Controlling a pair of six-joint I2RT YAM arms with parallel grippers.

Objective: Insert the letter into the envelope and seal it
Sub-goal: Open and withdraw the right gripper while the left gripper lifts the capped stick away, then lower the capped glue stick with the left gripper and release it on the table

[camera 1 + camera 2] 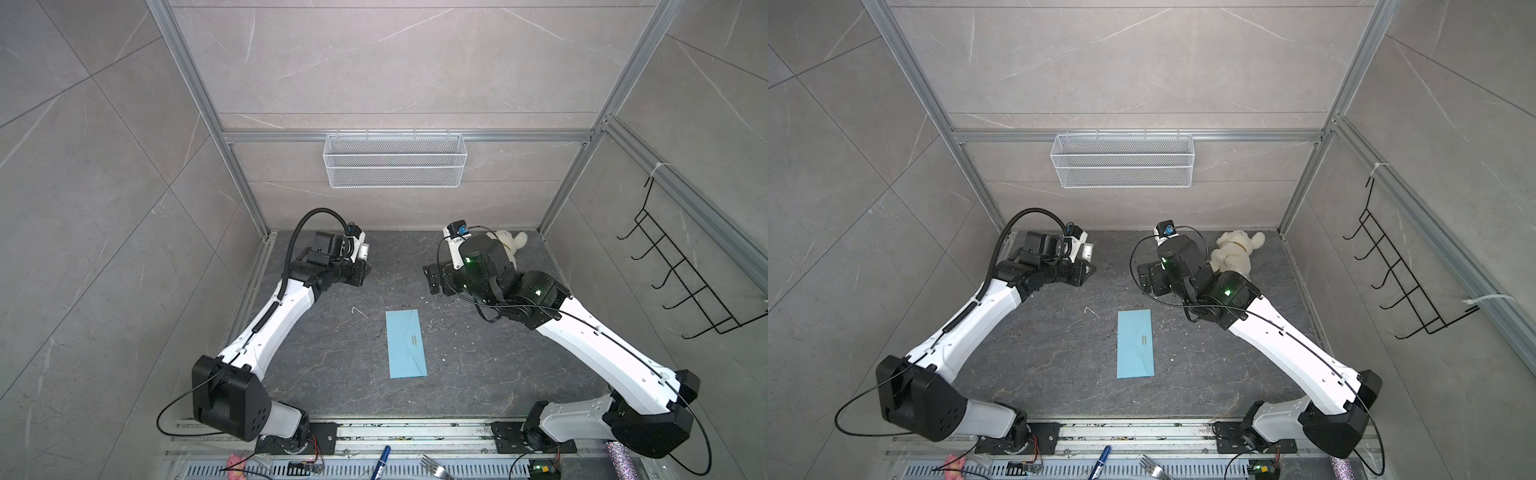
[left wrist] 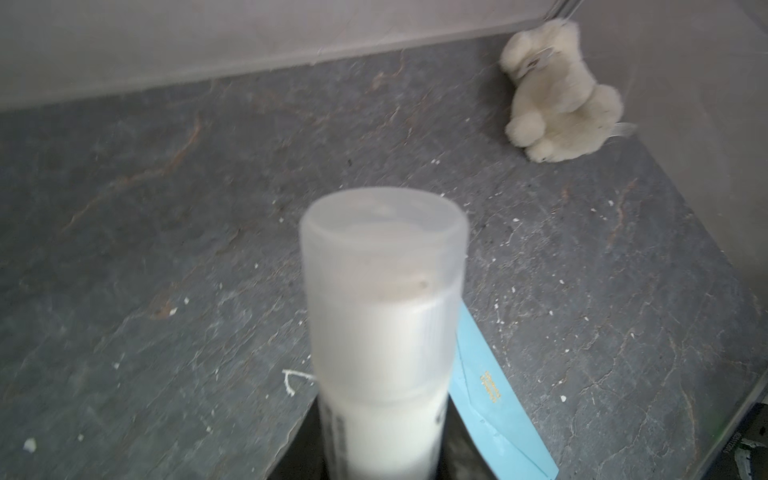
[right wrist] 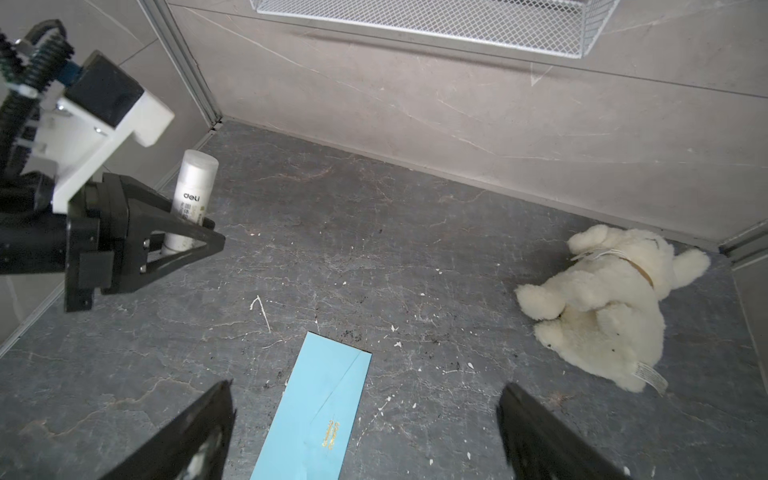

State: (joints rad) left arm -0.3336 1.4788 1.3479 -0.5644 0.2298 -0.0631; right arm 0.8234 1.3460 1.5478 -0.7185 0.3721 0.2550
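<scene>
Your left gripper (image 3: 210, 233) is gripping a white glue stick (image 3: 194, 189). Its two black fingers are closing on the lower part of the tube, and the capped end is standing out above them. This gripper is hovering over the dark table (image 1: 332, 374), near the far left corner.

To the right of it and well apart from it, the envelope (image 1: 405, 345) is lying flat on the table. It is lying between your two grippers, but nearer to the arm bases than either of them. Its triangular flap is lying folded down and the side with the small print is facing up. I cannot tell if the flap is glued.

Your right gripper (image 1: 434, 279) is standing wide open and is holding nothing. In the right wrist view the envelope is showing between its spread fingers (image 3: 195, 436), not touching them. Behind this gripper, on its right side, a cream plush toy (image 3: 602, 307) is lying near the far right corner.
</scene>
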